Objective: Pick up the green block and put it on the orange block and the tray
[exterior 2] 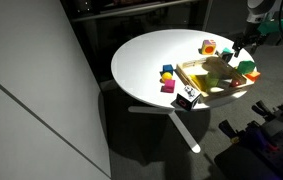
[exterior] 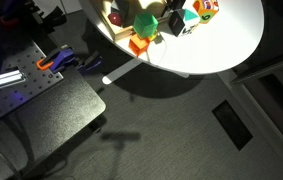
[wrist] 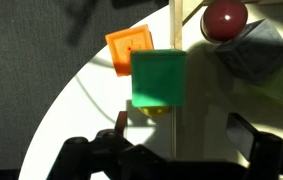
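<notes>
The green block (wrist: 158, 78) sits tilted across the tray rim (wrist: 176, 130), and a yellowish-orange patch of another object (wrist: 153, 109) shows under its near edge. In both exterior views the green block (exterior 2: 247, 68) (exterior: 147, 25) rests over the orange block (exterior 2: 252, 78) (exterior: 139, 45) at the edge of the tan tray (exterior 2: 196, 82). My gripper (wrist: 181, 135) is open and empty. It hangs above the green block without touching it, and it also shows in an exterior view (exterior 2: 243, 44).
A patterned orange-red block (wrist: 129, 50) lies on the white table just outside the tray. A red ball (wrist: 224, 18) and a grey block (wrist: 253, 55) lie inside the tray. Blue and magenta blocks (exterior 2: 167, 78), a yellow ball and a black-and-white block (exterior 2: 186, 98) stand near the table's edge.
</notes>
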Motion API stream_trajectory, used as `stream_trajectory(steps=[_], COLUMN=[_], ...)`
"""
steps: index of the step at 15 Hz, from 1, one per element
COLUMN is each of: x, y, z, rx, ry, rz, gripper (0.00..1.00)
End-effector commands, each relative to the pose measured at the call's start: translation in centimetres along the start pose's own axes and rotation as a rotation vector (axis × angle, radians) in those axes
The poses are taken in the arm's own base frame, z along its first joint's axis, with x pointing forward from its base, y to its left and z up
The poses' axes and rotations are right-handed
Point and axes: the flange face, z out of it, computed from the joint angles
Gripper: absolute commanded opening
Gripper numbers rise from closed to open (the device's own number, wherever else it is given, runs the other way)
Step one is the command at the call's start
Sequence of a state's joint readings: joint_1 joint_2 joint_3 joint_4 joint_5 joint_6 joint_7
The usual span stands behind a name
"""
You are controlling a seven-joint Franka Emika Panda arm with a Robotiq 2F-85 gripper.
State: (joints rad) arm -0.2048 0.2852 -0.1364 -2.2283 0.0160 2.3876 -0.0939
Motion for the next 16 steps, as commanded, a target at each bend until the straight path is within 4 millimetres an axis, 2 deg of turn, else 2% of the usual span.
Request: stream_trajectory(steps=[1, 8, 13, 16], x=[-0.1, 0.2, -0.2, -1.3], y=[-2.2, -7.5, -9.5, -10.1], z=[-1.4, -2.3, -2.6, -3.0], rx=[0.018, 0.001, -0.013, -0.018], ry=[-0.040, -0.066, -0.006, 0.007], rz=[-0.054, -0.175, -0.194, -0.217], gripper=[1.00, 1.00, 1.00, 1.00])
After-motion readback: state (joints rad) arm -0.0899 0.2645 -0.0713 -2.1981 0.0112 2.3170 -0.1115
